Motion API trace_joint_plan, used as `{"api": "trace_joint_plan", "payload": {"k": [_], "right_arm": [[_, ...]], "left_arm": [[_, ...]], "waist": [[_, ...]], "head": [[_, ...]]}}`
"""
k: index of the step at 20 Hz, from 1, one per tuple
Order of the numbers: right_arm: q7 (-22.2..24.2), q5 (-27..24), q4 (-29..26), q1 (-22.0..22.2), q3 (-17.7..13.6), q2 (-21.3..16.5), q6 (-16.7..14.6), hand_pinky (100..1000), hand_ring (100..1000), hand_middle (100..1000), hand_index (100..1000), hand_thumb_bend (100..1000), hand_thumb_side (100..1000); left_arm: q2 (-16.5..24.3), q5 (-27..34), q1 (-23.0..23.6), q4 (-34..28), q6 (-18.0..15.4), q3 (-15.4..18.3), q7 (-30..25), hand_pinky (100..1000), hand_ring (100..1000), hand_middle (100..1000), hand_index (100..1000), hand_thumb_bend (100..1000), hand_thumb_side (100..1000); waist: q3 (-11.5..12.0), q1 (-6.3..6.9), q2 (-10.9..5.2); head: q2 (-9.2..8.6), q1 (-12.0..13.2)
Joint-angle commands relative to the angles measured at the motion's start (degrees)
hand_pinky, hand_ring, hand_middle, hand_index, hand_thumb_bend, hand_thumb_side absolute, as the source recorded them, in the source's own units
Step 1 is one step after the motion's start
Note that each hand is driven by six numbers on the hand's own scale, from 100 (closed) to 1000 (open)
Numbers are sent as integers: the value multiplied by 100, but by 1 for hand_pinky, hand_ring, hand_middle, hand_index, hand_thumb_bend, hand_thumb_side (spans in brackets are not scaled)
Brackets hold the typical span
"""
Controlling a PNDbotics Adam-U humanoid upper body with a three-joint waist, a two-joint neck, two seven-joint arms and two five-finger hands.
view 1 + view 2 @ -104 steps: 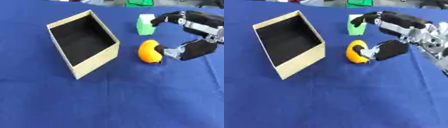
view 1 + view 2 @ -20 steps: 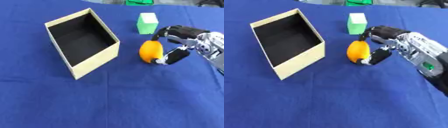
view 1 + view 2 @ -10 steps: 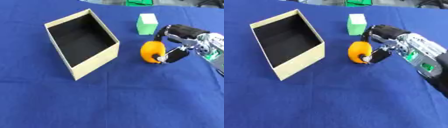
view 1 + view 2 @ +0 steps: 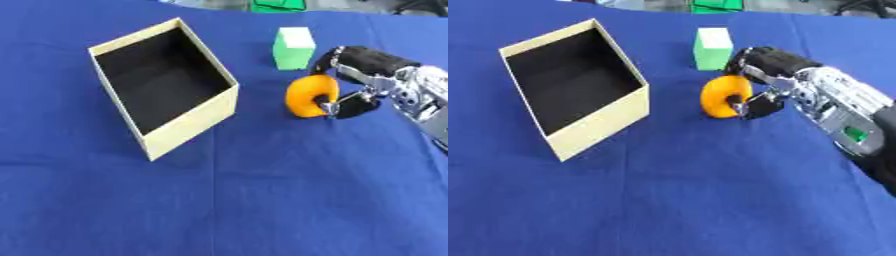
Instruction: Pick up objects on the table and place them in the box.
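An open tan cardboard box (image 4: 189, 119) with a dark inside stands on the blue table, left of centre. An orange round object (image 4: 308, 96) sits to its right, and my right hand (image 4: 366, 80) is curled round it, fingers over the top and thumb against its right side. A green block (image 4: 294, 48) with a pale top stands just behind the orange object, untouched. My left hand shows in neither view.
Blue cloth (image 4: 227, 200) covers the whole table, with wide room in front of the box. Something green (image 4: 278, 5) lies at the far edge, beyond the block. My right forearm (image 4: 846, 122) comes in from the right.
Over five seconds my right hand has closed from wide open around the orange object. In the last second the hand and the orange object have barely moved.
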Motion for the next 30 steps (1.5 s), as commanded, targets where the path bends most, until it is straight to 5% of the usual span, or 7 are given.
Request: {"api": "trace_joint_plan", "payload": {"k": [1,17,23,30], "right_arm": [[-45,-164,-235,-36,-146,-180,37,763,822,599,709,100,100],[-247,-962,-1607,-40,-737,-486,314,771,821,589,706,100,100],[-103,-1386,-1764,-651,-783,-318,352,781,826,591,711,100,100],[262,-1602,-1509,-1592,-639,422,498,797,835,591,718,100,100]], "left_arm": [[62,-4,-44,-115,-10,7,-25,512,675,641,777,220,1000],[93,6,-25,-115,-7,18,-9,512,672,639,775,222,1000],[98,14,-9,-115,-4,-12,-37,511,673,640,775,221,1000],[81,39,-13,-115,-7,-48,-79,511,673,640,775,221,1000]], "waist": [[-20,24,-107],[-59,30,-217],[1,12,-247],[104,37,-275]], "head": [[-61,-3],[16,-2],[131,-89],[173,-147]]}}
